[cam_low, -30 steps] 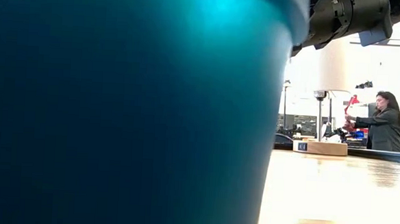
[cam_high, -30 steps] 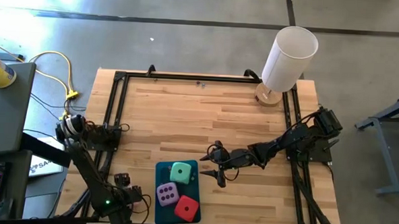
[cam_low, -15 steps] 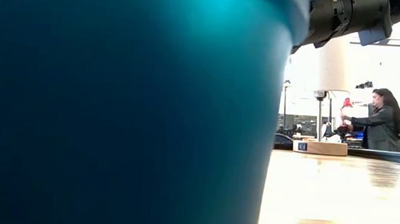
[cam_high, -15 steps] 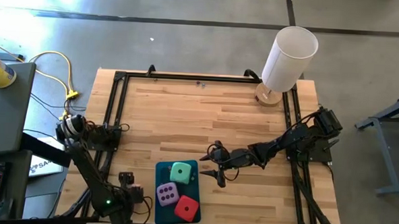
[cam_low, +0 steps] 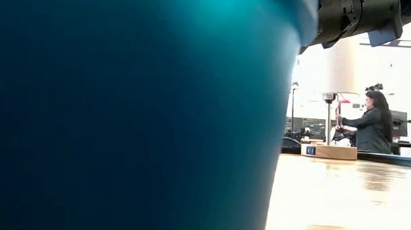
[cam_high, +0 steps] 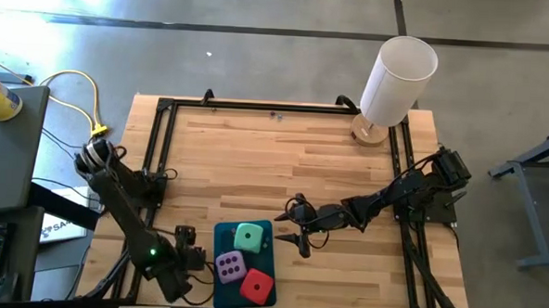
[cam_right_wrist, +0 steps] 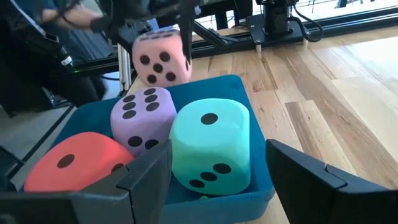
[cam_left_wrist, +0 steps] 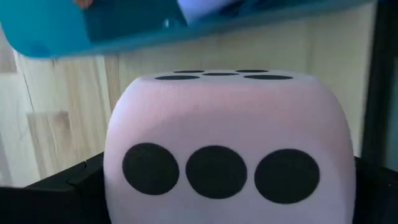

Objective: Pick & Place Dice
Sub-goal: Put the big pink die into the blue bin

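- Wooden table [cam_high: 284, 150], a white lamp [cam_high: 396, 78] at its far right corner.
- Left gripper [cam_high: 196, 258] grasps the pale pink die [cam_right_wrist: 160, 57] just beside the teal tray [cam_high: 223, 233].
- Tray holds the purple die [cam_high: 230, 264], green die [cam_high: 249, 237] and red die [cam_high: 258, 284].
- Right gripper [cam_high: 290, 227], fingers apart and empty, waits right of the tray.

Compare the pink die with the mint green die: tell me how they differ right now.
The pink die is held off the table in the left end effector, beside the teal tray; the mint green die sits inside that tray. The pink one is pale pink and shows a five; the green one shows a one on top. Both are soft, round-cornered cubes with black pips.
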`<move>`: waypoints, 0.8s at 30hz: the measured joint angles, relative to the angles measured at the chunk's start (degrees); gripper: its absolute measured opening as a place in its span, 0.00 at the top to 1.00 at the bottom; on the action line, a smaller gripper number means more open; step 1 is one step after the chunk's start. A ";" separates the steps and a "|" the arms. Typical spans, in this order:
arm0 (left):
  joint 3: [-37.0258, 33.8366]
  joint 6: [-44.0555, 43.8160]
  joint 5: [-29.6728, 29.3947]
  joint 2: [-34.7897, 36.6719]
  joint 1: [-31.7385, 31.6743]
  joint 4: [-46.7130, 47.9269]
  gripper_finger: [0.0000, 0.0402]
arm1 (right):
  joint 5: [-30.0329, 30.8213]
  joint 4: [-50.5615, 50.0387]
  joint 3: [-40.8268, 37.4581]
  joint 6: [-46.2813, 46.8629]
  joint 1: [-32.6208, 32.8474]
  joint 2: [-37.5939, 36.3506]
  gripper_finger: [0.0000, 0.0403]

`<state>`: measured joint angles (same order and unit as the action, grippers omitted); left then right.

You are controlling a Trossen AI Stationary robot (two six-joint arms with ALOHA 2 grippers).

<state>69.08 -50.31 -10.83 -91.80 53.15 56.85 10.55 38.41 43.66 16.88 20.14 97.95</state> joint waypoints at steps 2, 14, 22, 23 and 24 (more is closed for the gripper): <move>0.04 2.50 0.32 2.19 -0.54 -0.99 0.01 | 0.00 -0.01 0.01 -0.05 0.00 0.00 0.38; 0.83 17.85 0.62 12.52 -1.58 -12.95 0.01 | -0.02 -0.11 0.00 -0.52 0.00 0.00 0.38; 0.83 27.03 1.52 12.41 -7.26 -12.39 0.01 | -0.02 -0.11 0.01 -0.47 0.00 0.00 0.38; 0.83 28.58 1.87 12.41 -8.00 -12.45 0.01 | -0.02 -0.11 0.01 -0.47 0.00 0.00 0.38; 0.83 30.02 2.17 12.41 -8.68 -12.63 0.01 | -0.02 -0.11 0.01 -0.47 0.00 0.00 0.38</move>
<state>69.91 -20.29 -8.66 -79.40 44.47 44.22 10.52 38.31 43.68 16.40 20.14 97.95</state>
